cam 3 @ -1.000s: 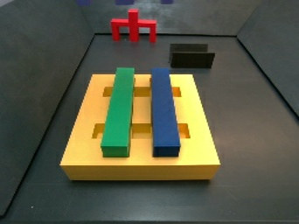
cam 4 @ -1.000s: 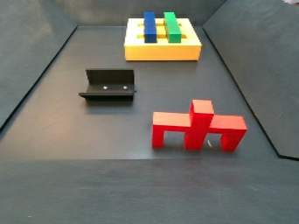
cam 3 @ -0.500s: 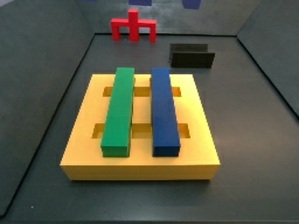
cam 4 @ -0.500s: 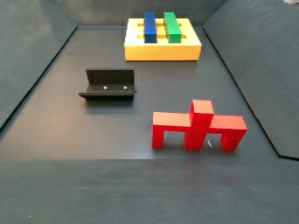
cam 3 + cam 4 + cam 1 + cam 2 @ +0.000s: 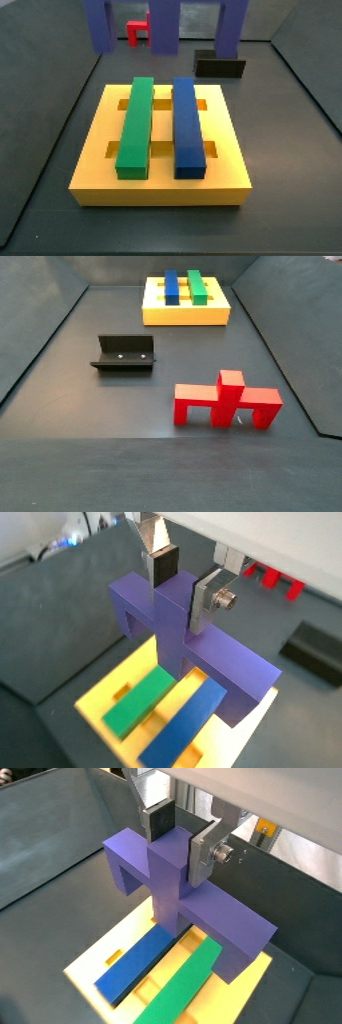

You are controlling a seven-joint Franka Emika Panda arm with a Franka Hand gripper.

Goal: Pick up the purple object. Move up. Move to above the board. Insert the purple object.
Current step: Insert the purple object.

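Note:
My gripper (image 5: 183, 587) is shut on the central stem of the purple object (image 5: 201, 647), a wide bridge-shaped piece, and holds it in the air over the board (image 5: 104, 690). Both wrist views show this grip (image 5: 181, 838), with the purple object (image 5: 201, 913) across the yellow board (image 5: 96, 960). In a side view the purple object's legs (image 5: 163, 25) hang at the top, behind and above the board (image 5: 160, 190), which carries a green bar (image 5: 135, 125) and a blue bar (image 5: 187, 125). The gripper itself is out of both side views. The board (image 5: 187, 316) also shows far back in a side view.
A red bridge-shaped piece (image 5: 227, 401) stands on the dark floor, also seen in a side view (image 5: 136, 32) and a wrist view (image 5: 278, 580). The fixture (image 5: 124, 353) stands between it and the board, seen in both side views (image 5: 221, 66). Grey walls enclose the floor.
The purple object has come down into the top of a side view; earlier only small tips showed at the top edge. Board, red piece and fixture have not moved.

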